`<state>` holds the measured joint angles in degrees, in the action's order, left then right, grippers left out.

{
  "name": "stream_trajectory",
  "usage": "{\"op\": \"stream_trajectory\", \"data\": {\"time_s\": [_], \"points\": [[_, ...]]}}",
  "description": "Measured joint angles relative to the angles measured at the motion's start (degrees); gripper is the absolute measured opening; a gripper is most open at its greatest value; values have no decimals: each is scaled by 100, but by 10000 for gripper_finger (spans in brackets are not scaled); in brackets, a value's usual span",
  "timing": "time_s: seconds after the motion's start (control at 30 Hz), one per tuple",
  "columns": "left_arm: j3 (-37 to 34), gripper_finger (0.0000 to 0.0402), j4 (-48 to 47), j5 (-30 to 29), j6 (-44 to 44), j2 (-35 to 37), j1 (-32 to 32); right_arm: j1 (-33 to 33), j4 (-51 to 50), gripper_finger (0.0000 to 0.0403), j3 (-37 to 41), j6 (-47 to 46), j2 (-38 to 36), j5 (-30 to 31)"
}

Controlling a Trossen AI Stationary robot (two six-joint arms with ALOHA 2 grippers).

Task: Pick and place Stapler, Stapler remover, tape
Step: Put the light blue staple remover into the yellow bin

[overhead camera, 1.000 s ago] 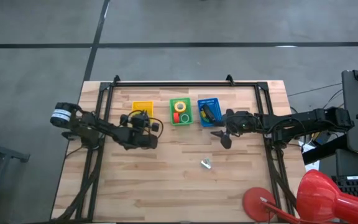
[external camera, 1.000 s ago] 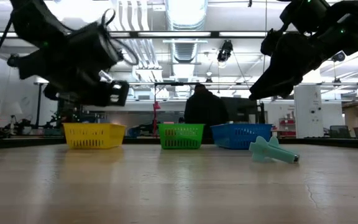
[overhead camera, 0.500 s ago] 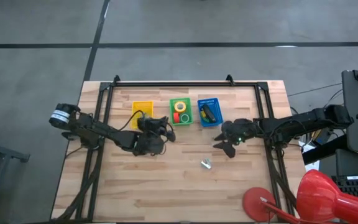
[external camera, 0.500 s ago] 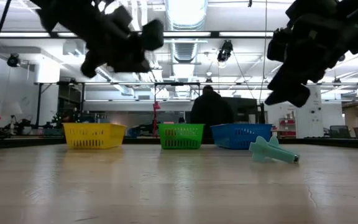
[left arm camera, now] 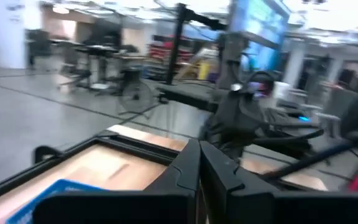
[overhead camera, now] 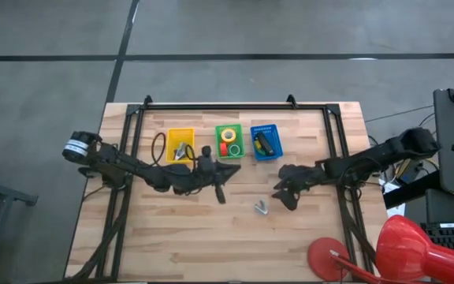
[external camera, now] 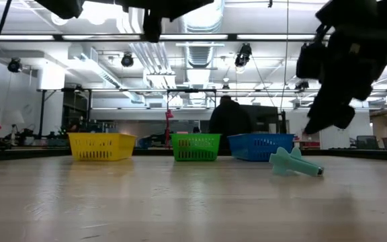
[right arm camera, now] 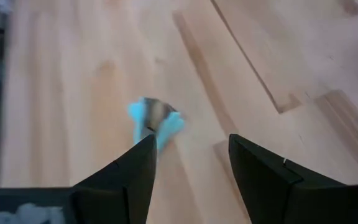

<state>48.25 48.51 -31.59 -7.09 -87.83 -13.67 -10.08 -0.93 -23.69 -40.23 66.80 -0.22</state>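
Now, right gripper [overhead camera: 284,195] above table [overhead camera: 211,244], fingers spread with nothing between them, just right of staple remover [overhead camera: 262,207], which lies loose on wood. Left gripper [overhead camera: 221,192] clenched and empty, over table centre, near side of green basket [overhead camera: 229,141]. Stapler [overhead camera: 264,143] in blue basket [overhead camera: 264,142]. 3 tape rolls [overhead camera: 228,142] visible in green basket. Yellow basket [overhead camera: 180,144] at left holds small grey item. Person [external camera: 231,128] stands beyond far edge.

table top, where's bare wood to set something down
Free: the wide strip along the table's near edge, below both arms. Crowded: the far edge, with the yellow basket, green basket and blue basket; the staple remover lies under the right gripper.
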Motion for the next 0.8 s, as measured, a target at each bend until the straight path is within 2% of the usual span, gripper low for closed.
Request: {"op": "stream_trajectory", "data": {"time_s": [0.13, 0.4, 0.53, 0.8], "points": [[0, 13, 6, 218, 41, -41, 0, -123, 430, 188, -84, 61, 638, 364], [-7, 10, -57, 221, 44, -85, -15, -187, 413, 167, -584, 109, 1371, 282], [-9, 10, -54, 220, 44, -85, -19, -252, 413, 156, -733, 70, 1617, 23], [-15, 12, -53, 220, -31, -85, -17, -387, 393, 136, -984, 107, 1971, -23]]}}
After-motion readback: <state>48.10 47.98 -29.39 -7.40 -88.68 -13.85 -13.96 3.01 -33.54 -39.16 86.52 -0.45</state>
